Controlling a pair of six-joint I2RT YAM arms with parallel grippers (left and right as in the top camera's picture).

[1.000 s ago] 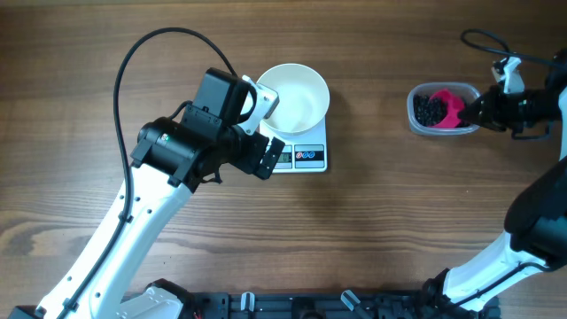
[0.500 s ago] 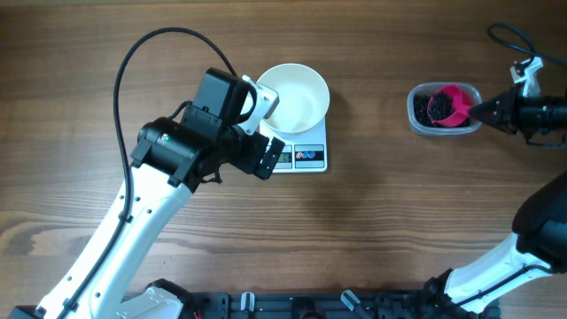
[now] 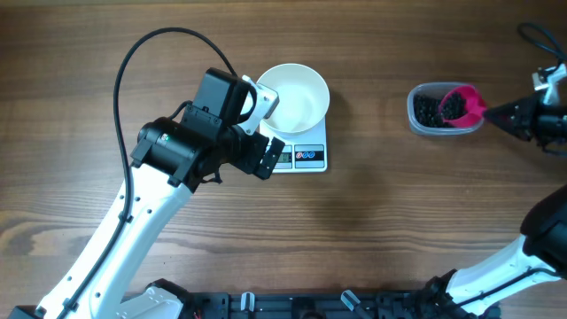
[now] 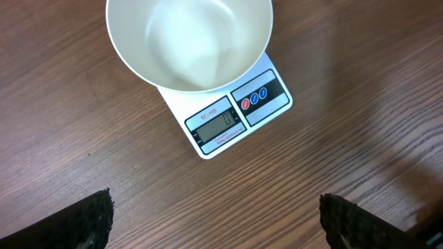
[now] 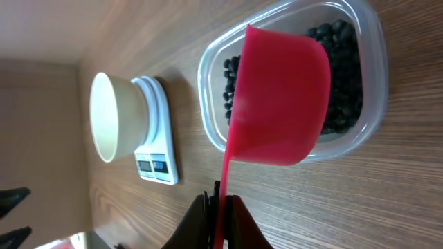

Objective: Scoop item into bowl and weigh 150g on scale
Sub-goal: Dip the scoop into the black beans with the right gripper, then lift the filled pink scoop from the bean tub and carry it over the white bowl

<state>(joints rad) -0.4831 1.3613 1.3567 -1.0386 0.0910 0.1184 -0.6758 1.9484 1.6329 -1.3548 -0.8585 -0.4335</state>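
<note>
Pink scoop (image 5: 280, 97), pinched tight by the right gripper (image 5: 220, 207), hangs over the tub (image 5: 208, 76) of beans (image 5: 342, 76) by the right edge of the table (image 3: 372, 221). Carry it level to the bowl (image 3: 294, 96) on the scale (image 3: 306, 157). The left gripper (image 4: 221, 225) is wide open, empty.

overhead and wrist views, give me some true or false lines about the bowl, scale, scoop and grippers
The bowl sits on the scale. True.
The bowl is half full. False: it is empty; the beans are in the clear tub.
The right gripper is shut on the handle of the pink scoop. True.
The left gripper grips the bowl. False: it is open, holding nothing.
</note>
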